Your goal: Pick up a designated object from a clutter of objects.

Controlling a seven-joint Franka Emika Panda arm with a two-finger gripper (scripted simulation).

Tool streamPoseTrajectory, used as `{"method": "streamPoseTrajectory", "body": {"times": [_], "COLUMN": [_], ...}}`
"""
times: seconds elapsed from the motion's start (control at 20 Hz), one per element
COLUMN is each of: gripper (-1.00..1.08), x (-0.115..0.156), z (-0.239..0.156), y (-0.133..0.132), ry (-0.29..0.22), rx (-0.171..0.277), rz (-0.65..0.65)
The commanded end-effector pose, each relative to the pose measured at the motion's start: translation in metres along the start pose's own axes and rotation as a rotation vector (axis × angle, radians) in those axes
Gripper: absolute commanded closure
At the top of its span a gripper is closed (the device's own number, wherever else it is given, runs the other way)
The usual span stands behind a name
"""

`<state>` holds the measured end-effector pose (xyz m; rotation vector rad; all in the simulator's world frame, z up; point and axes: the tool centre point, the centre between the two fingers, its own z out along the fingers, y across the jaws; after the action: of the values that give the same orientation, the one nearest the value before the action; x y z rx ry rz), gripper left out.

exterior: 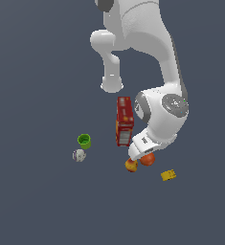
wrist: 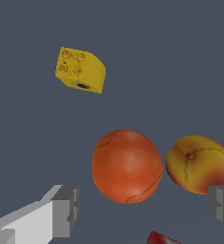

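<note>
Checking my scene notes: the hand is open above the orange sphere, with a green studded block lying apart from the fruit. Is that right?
Not quite: the studded block is yellow, as the wrist view shows. The hand is open above the orange sphere.

The claw (wrist: 144, 212) hung spread wide above the orange (wrist: 127, 166), the yellow-red fruit (wrist: 198, 163) lay just beside it, and a studded yellow block (wrist: 80, 69) sat well apart.
</note>
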<state>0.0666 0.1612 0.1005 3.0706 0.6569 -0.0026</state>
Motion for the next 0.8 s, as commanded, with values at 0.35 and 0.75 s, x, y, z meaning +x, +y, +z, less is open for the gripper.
{"method": "streamPoseTrajectory", "body": {"times": [0.35,0.75], "gripper": [-0.92,-0.92], "x": [0.001,0.001], "z": [0.013,0.05], "y": [-0.002,-0.003], "ry": [0.0,0.001], "rx": [0.001,0.001], "rz": [-0.005,-0.007]}}
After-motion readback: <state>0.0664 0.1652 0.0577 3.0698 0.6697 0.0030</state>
